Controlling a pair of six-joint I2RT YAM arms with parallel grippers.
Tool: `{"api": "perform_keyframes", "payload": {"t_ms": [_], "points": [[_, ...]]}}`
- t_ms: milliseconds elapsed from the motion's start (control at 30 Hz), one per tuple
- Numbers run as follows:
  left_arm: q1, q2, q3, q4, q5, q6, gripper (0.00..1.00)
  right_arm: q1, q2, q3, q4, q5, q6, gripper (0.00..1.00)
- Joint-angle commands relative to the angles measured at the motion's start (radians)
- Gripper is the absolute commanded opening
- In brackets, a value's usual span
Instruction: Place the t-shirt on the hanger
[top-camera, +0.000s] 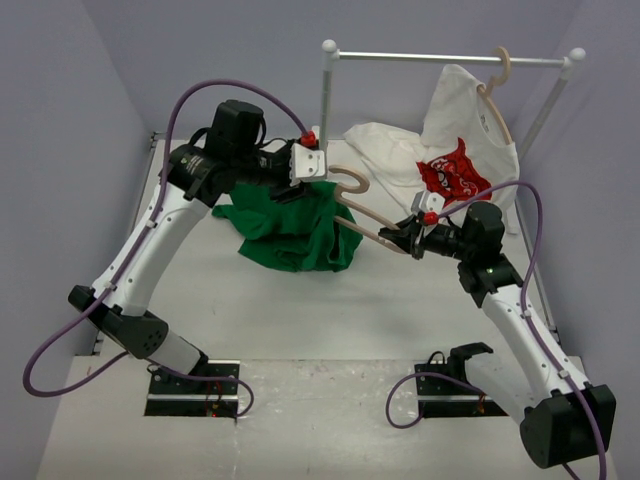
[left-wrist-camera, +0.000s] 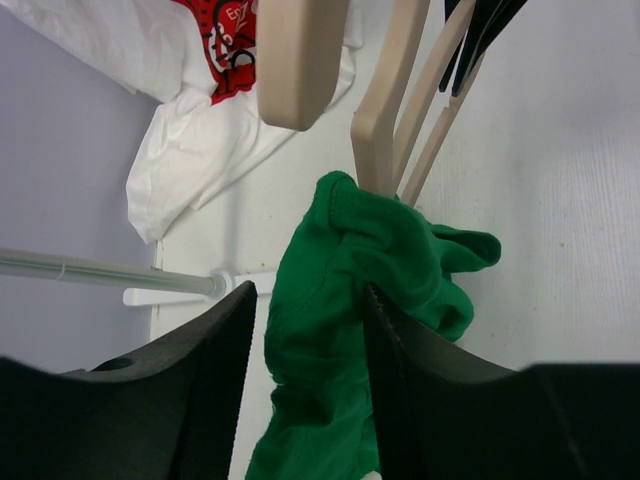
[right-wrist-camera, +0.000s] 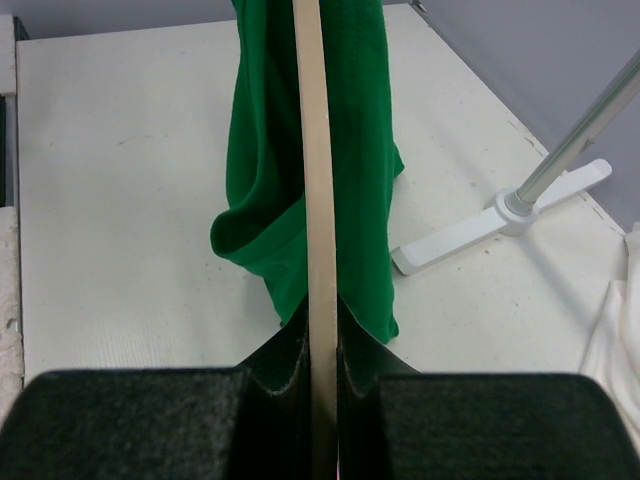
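Note:
The green t-shirt (top-camera: 295, 230) hangs bunched over one shoulder end of the pale wooden hanger (top-camera: 365, 215), its lower part resting on the table. My right gripper (top-camera: 408, 240) is shut on a thin arm of the hanger (right-wrist-camera: 316, 150), holding it tilted above the table, with the shirt (right-wrist-camera: 260, 150) draped beyond. My left gripper (top-camera: 305, 180) is raised at the shirt's top by the hanger's hook (top-camera: 352, 182). In the left wrist view its jaws stand apart around the shirt (left-wrist-camera: 340, 300), with a gap at one finger; the hanger (left-wrist-camera: 380, 130) rises out of the cloth.
A white clothes rack (top-camera: 440, 58) stands at the back right, its left post (top-camera: 325, 100) just behind my left gripper. A white shirt with a red graphic (top-camera: 455, 150) hangs from another hanger there and spills onto the table. The rack's foot (right-wrist-camera: 500, 215) lies near the green shirt.

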Motion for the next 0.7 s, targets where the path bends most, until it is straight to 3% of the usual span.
{"api": "perform_keyframes", "payload": {"t_ms": [0,67,133,167,233,333,400,433,500,533,667], "points": [[-0.001,0.015,0.010,-0.018,-0.001,0.013,0.49,-0.005,-0.026,0.056,0.019,-0.026,-0.034,0.00],[-0.002,0.017,0.010,-0.020,-0.003,0.013,0.50,-0.005,-0.027,0.056,0.018,-0.038,-0.041,0.00],[-0.002,0.017,0.011,-0.025,0.003,0.019,0.44,-0.005,-0.024,0.056,0.016,-0.047,-0.045,0.00],[-0.002,0.017,0.011,-0.029,0.005,0.024,0.36,-0.005,-0.026,0.056,0.016,-0.048,-0.047,0.00],[-0.003,0.010,0.006,-0.025,0.004,0.031,0.00,-0.005,-0.024,0.056,0.018,-0.044,-0.048,0.00],[-0.003,0.001,-0.012,-0.009,-0.004,0.033,0.05,-0.005,-0.029,0.053,0.029,-0.051,-0.052,0.00],[-0.006,-0.001,-0.019,-0.012,-0.007,0.034,0.24,-0.005,-0.039,0.043,0.047,-0.058,-0.051,0.00],[-0.007,-0.001,-0.023,-0.011,-0.008,0.036,0.25,-0.005,-0.040,0.041,0.054,-0.061,-0.048,0.00],[-0.011,0.005,-0.029,-0.020,0.005,0.050,0.05,-0.005,-0.045,0.045,0.057,-0.062,-0.045,0.00],[-0.011,0.008,-0.029,-0.022,0.010,0.053,0.00,-0.005,-0.044,0.045,0.059,-0.060,-0.041,0.00],[-0.011,0.017,-0.010,0.002,-0.007,0.043,0.00,-0.005,-0.024,0.032,0.109,-0.065,0.017,0.00]]}}
